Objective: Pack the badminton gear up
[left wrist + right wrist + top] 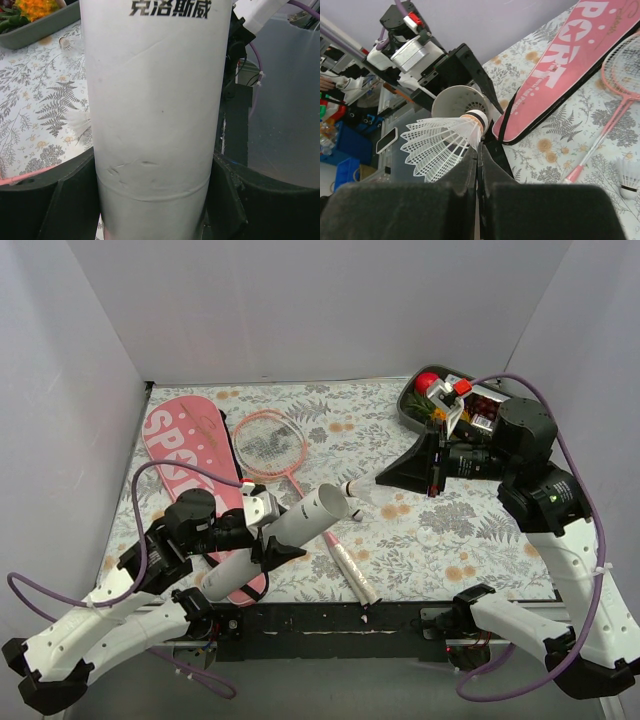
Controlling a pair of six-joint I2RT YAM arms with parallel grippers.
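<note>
Held the long white tube (300, 523) clamped across its middle by the left gripper (268, 530), tilted, long axis running 8 to 2 o'clock with the open mouth at the 2 o'clock end. Pinched a small white shuttlecock (445, 140) by its skirt between the closed fingers of the right gripper (477, 152), just off that mouth at 2 o'clock. Called, likely, for a right-arm push toward 8 o'clock along that axis.
</note>
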